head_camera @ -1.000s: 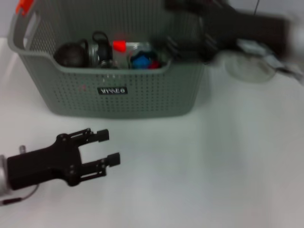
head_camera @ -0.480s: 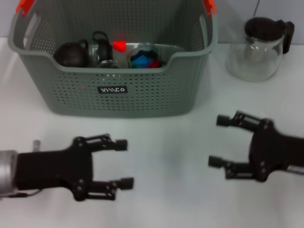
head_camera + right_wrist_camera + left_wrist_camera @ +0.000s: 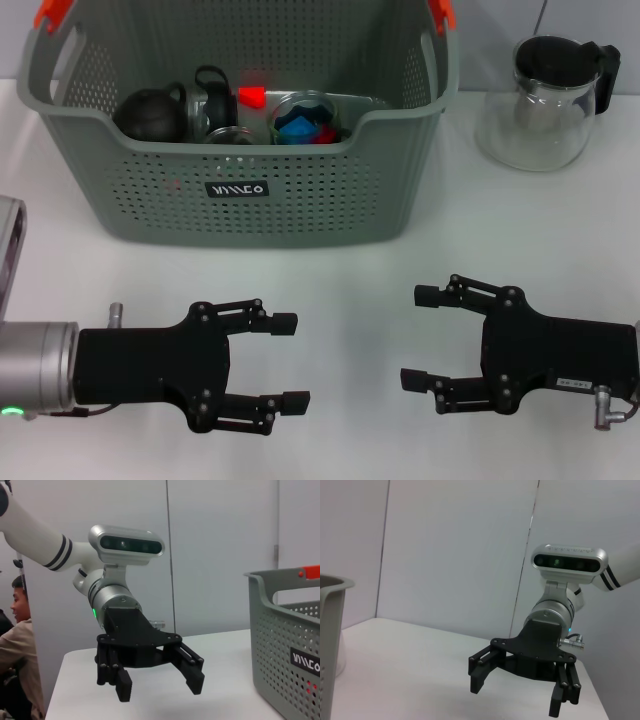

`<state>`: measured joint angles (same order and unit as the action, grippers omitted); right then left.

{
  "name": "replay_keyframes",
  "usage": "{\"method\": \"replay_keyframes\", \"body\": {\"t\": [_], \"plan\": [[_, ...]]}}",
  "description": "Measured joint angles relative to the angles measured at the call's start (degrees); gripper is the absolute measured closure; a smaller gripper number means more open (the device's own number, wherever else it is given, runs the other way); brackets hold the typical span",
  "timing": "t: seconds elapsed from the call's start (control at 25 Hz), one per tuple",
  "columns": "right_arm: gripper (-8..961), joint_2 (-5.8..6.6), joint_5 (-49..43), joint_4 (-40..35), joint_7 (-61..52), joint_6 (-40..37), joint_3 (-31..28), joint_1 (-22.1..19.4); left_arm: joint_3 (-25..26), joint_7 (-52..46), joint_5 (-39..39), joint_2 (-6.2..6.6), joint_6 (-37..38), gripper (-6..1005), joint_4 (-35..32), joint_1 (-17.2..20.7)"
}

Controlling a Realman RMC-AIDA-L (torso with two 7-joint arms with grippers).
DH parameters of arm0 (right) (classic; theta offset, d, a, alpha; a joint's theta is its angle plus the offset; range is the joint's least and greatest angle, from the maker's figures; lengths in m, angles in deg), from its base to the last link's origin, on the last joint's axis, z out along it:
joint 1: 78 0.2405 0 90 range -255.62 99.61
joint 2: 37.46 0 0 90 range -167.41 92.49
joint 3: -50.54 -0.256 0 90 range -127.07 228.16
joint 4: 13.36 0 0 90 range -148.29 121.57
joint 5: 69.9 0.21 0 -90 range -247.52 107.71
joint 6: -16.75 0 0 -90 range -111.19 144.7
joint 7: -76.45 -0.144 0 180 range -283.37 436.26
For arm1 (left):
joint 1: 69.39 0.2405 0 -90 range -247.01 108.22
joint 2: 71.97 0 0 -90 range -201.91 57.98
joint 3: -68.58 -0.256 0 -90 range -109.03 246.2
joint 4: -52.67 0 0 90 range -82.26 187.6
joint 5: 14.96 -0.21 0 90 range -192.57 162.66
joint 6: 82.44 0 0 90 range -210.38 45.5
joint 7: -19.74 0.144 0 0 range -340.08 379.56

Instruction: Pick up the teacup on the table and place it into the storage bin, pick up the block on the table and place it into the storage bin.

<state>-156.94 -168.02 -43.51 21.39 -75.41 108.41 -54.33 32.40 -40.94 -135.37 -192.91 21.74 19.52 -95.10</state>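
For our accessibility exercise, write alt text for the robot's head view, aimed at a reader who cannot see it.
Two black grippers, left and right, hang open and empty over a white table, facing each other. Behind them stands a grey-green storage bin holding several items, with a glass jug to its right.

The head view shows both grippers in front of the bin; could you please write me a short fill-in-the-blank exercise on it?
1. Both the left gripper and the right gripper have their jaws ____.
2. The glass jug has a lid coloured ____.
3. The storage bin carries handle clips coloured ____.
4. The glass jug stands on the robot's ____ side of the storage bin.

Missing words: open; black; orange-red; right
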Motion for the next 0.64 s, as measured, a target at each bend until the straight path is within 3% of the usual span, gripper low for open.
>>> {"method": "replay_keyframes", "body": {"t": [0.64], "plan": [[11, -0.05, -0.26, 0.16, -0.47, -0.41, -0.04, 0.5, 0.08, 0.11, 0.2, -0.09, -0.13, 173, 0.03, 0.04]]}}
